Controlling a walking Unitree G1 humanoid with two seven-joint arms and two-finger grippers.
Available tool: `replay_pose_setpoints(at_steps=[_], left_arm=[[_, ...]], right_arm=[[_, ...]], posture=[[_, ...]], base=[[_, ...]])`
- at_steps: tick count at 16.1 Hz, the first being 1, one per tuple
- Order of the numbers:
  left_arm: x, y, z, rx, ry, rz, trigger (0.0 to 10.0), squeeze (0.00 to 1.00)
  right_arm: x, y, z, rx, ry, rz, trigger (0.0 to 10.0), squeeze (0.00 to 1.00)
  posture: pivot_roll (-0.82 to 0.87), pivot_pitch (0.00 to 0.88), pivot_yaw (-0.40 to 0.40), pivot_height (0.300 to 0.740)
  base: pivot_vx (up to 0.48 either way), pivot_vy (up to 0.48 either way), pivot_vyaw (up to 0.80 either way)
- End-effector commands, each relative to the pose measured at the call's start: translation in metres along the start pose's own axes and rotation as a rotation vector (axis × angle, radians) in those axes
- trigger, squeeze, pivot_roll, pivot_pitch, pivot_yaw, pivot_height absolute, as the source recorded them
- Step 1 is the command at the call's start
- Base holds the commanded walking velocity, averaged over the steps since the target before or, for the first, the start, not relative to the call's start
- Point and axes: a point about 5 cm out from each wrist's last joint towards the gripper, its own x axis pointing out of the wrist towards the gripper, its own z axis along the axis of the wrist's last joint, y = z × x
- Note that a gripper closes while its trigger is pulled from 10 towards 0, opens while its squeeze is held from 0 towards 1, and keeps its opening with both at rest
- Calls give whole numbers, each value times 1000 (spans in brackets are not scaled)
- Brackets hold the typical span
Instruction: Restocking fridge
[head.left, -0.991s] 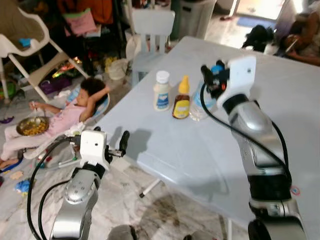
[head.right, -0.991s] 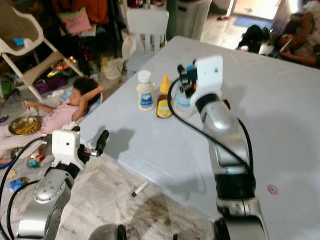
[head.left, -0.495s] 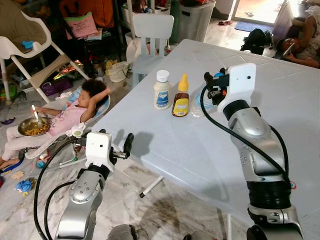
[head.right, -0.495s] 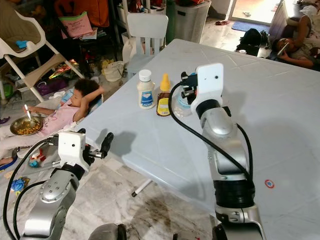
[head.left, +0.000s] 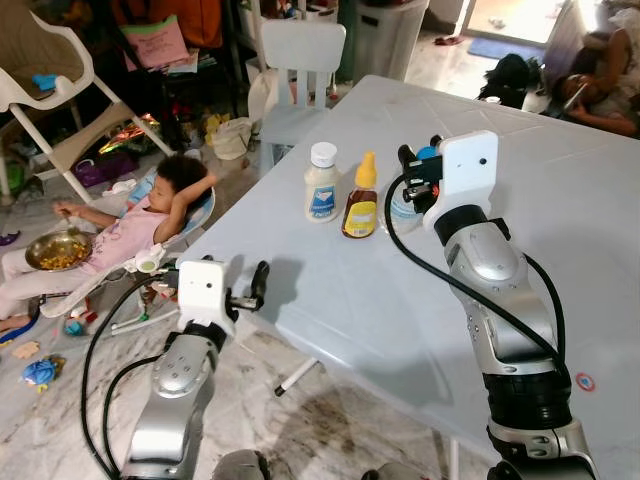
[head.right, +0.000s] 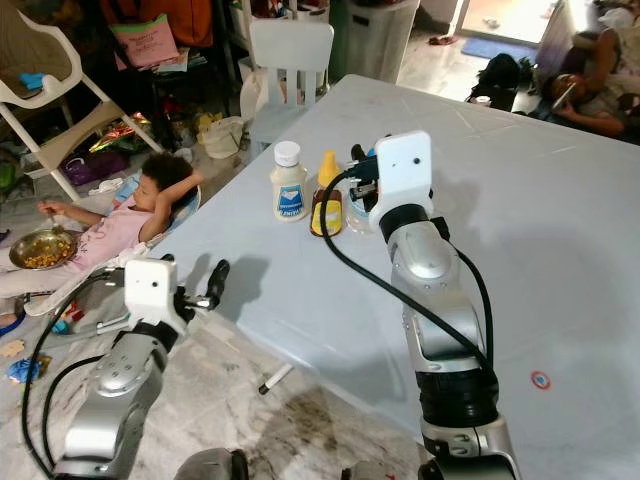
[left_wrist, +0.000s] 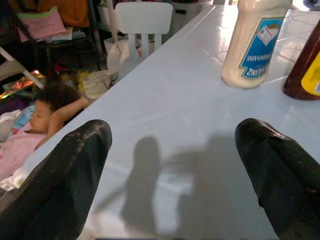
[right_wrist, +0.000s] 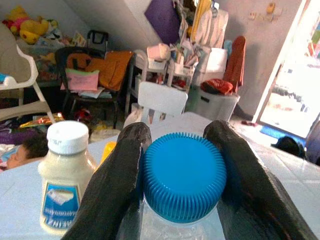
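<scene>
- The step in hand looks like the first pick-up for restocking: the right gripper (right_wrist: 181, 200) is at the neck of a clear water bottle (head.left: 402, 208) on the pale blue table (head.left: 330, 300).
- In the right wrist view its two black fingers (right_wrist: 115, 185) sit closed against either side of the bottle's blue ribbed cap (right_wrist: 183, 175), touching it.
- The bottle stands upright, long axis vertical, cap pointing up, at the right end of a row of three containers near the table's left edge.
- Just beside it stands an amber squeeze bottle (head.left: 362, 203) with a yellow cap, then a white mayonnaise bottle (head.left: 321, 183); both are upright.
- The left gripper (left_wrist: 175, 170) hovers low at the table's near edge, fingers spread wide and holding nothing.
- The next move probably calls for a straight upward lift, keeping the bottle vertical and away from the squeeze bottle.
- A person reclines on the floor beyond the table's left side.
</scene>
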Motion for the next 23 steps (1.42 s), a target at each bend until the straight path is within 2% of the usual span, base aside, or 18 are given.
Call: replay_pose_setpoints(at_steps=[1, 9, 23], left_arm=[[3, -1, 1, 4, -8, 1, 10000, 0], [12, -6, 3, -22, -30, 8, 10000, 0], [16, -5, 4, -45, -49, 38, 10000, 0]], right_arm=[[3, 0, 14, -21, -74, 2, 10000, 0], [10, 0, 28, -33, -133, -14, 10000, 0], [15, 0, 30, -40, -138, -30, 10000, 0]], posture=[[-5, 0, -19, 740], [-25, 0, -33, 740], [-33, 0, -44, 740]], base=[[0, 0, 0], [0, 0, 0], [-327, 0, 0]])
